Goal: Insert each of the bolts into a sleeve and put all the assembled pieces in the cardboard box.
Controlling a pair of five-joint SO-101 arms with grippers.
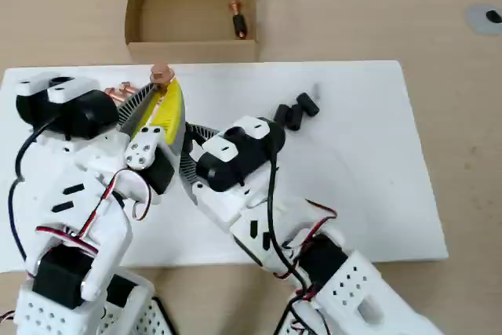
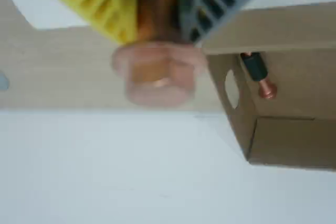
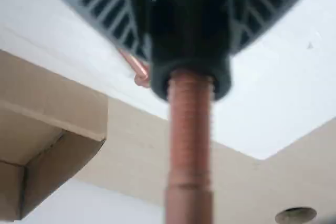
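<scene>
Clamping 1 copper bolt [image 2: 156,74] in my left gripper [image 2: 157,27], I am steadying it. My right gripper [image 3: 190,51] is gripping a black sleeve [image 3: 190,30] on a bolt shank [image 3: 189,129] for joining.

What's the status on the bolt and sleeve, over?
Left gripper shut on bolt. Right gripper shut on sleeve, copper shaft entering it. One assembled piece in cardboard box. Loose sleeves on white board, off to the side.
</scene>
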